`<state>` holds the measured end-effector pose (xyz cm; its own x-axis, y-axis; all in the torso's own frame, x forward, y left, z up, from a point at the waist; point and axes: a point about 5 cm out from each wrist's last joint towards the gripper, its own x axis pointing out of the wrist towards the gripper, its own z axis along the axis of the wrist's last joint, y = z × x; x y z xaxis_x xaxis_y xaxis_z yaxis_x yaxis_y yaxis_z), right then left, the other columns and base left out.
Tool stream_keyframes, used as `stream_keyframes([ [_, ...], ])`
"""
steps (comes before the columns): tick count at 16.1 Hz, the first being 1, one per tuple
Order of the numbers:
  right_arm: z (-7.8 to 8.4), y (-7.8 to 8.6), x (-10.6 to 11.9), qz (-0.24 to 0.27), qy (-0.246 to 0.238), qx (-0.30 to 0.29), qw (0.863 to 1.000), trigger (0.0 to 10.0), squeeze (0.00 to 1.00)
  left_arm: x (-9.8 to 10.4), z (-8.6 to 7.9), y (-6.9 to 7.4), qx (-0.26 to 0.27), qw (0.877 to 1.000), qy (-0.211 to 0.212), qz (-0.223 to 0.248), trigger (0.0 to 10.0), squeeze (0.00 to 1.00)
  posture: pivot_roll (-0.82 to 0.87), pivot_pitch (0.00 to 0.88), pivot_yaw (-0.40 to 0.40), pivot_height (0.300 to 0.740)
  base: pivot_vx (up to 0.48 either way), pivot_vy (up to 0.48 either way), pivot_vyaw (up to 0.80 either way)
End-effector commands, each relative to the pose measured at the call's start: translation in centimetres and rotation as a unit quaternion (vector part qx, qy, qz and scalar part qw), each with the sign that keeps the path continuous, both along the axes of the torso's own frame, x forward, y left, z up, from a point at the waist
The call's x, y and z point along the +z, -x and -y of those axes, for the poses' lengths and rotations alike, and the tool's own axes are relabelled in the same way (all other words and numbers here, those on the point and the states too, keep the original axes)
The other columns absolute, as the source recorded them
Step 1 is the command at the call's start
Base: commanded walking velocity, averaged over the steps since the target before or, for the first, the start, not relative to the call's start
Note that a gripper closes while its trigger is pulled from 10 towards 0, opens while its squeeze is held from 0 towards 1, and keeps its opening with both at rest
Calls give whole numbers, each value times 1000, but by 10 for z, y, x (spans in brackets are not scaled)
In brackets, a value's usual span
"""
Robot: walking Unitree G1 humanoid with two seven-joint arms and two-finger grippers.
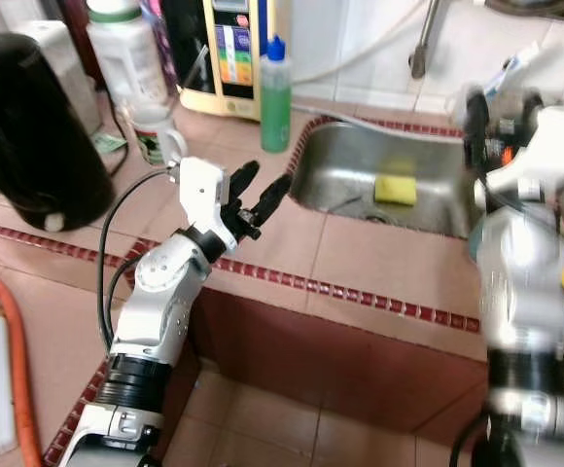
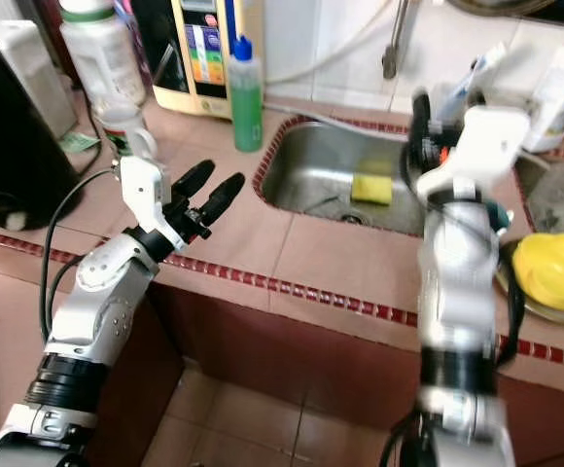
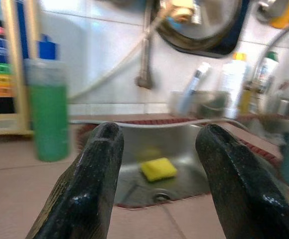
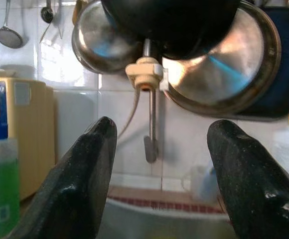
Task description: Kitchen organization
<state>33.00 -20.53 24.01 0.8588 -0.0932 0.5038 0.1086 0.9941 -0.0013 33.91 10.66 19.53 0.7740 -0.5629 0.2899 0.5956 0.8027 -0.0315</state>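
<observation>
On the tiled counter left of the sink, my left gripper hovers with its fingers spread wide and empty, the green soap bottle standing beyond it. In the basin lies the yellow sponge, which I judge light, soft and probably wet, best pinched across its short sides. To the right, my right gripper is raised above the sink, likewise wide apart and holding nothing.
</observation>
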Motion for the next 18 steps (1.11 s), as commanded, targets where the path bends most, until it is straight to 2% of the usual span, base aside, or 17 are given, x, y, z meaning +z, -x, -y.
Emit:
stream_keyframes([
  [1, -7, 7, -8, -13, 15, -4, 1000, 10000, 0, -1, -5, -1, 23, 1000, -6, 6, 10000, 0, -114, 0, 41, 740, 0, 0, 0],
  [5, -23, 24, -35, -57, 36, -5, 998, 10000, 0, -12, -6, 8, 19, 1000, -15, 2, 10000, 0, -116, 0, 48, 740, 0, 0, 0],
  [8, -32, 33, -46, -79, 42, 0, 996, 10000, 0, -17, -7, 11, 24, 999, -24, 4, 10000, 0, -108, 0, 43, 740, 0, 0, 0],
  [11, -33, 38, -50, -85, 57, 1, 995, 10000, 0, -19, -10, 15, 21, 999, -33, 5, 10000, 0, -105, 0, 41, 740, 0, -326, 0],
  [18, -24, 37, -38, -73, 79, -11, 994, 10000, 0, -12, -14, 11, 25, 999, -31, 11, 10000, 0, -107, 0, 33, 740, 0, -355, 0],
])
